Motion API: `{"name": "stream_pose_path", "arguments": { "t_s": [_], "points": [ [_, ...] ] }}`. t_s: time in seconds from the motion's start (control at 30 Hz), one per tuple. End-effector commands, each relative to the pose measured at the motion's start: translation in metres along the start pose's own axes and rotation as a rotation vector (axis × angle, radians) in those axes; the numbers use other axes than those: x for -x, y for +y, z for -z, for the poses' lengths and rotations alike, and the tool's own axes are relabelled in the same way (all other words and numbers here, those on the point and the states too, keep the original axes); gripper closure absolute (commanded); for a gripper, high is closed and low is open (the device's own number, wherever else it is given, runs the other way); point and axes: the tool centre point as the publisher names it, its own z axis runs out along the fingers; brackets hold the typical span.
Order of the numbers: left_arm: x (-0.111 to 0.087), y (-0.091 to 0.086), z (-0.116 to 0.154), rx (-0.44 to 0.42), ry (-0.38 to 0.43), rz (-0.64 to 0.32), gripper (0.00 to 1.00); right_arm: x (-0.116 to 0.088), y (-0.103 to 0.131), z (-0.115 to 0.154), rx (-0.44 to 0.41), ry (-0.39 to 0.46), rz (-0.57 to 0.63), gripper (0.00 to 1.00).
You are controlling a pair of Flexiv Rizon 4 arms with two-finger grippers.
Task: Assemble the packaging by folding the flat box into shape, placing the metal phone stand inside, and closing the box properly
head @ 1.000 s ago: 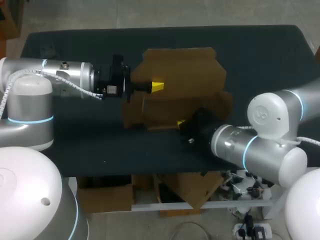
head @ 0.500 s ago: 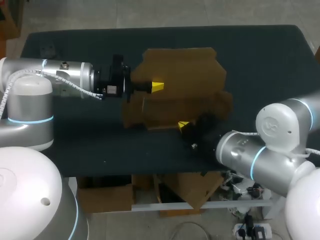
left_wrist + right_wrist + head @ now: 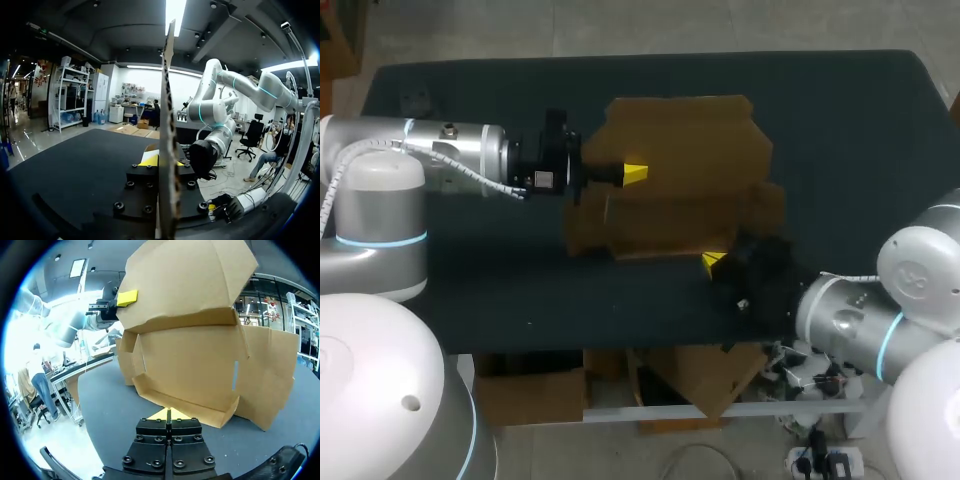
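The brown cardboard box (image 3: 685, 165) lies partly folded in the middle of the dark table, one large panel raised. My left gripper (image 3: 633, 173) is shut on that raised panel's left edge; in the left wrist view the cardboard (image 3: 167, 100) stands edge-on between its yellow tips (image 3: 162, 161). My right gripper (image 3: 713, 262) is shut and empty, just off the box's near right corner. In the right wrist view the shut fingers (image 3: 168, 414) point at the box's low front flap (image 3: 190, 405), a little short of it. No metal phone stand shows in any view.
The dark table (image 3: 470, 290) has bare cloth to the left, right and behind the box. A small dark object (image 3: 416, 100) sits at the far left corner. My right arm's forearm (image 3: 840, 320) hangs over the near right edge.
My right gripper has pulled back from the box's front edge, moving right and toward the table's near edge. The left gripper and the box have stayed put.
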Motion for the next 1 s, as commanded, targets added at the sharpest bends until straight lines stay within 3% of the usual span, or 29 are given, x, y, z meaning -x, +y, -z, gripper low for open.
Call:
{"name": "stream_pose_path", "arguments": {
  "t_s": [0.03, 0.47, 0.53, 0.6, 0.73, 0.83, 1.0],
  "points": [
    [0.001, 0.004, 0.001, 0.001, 0.001, 0.001, 1.0, 0.012, 0.005, 0.042, 0.01, 0.015, -0.006, 1.0],
    [0.001, 0.004, 0.001, 0.001, 0.001, 0.001, 1.0, 0.048, 0.003, 0.086, 0.028, 0.012, -0.008, 1.0],
    [0.001, 0.004, 0.001, 0.001, 0.001, 0.001, 1.0, 0.053, 0.003, 0.09, 0.024, 0.043, 0.002, 1.0],
    [0.001, 0.004, 0.001, 0.001, 0.001, 0.001, 1.0, 0.06, 0.002, 0.093, 0.023, 0.039, 0.004, 0.89],
    [0.001, 0.004, 0.001, 0.001, 0.001, 0.001, 1.0, 0.07, 0.003, 0.099, 0.032, 0.059, 0.009, 0.82],
    [0.001, 0.004, 0.001, 0.001, 0.001, 0.001, 1.0, 0.078, 0.003, 0.104, 0.032, 0.069, 0.015, 0.63],
    [0.001, 0.004, 0.001, 0.001, 0.001, 0.001, 1.0, 0.093, 0.002, 0.104, 0.031, 0.092, 0.016, 0.53]
  ]
}}
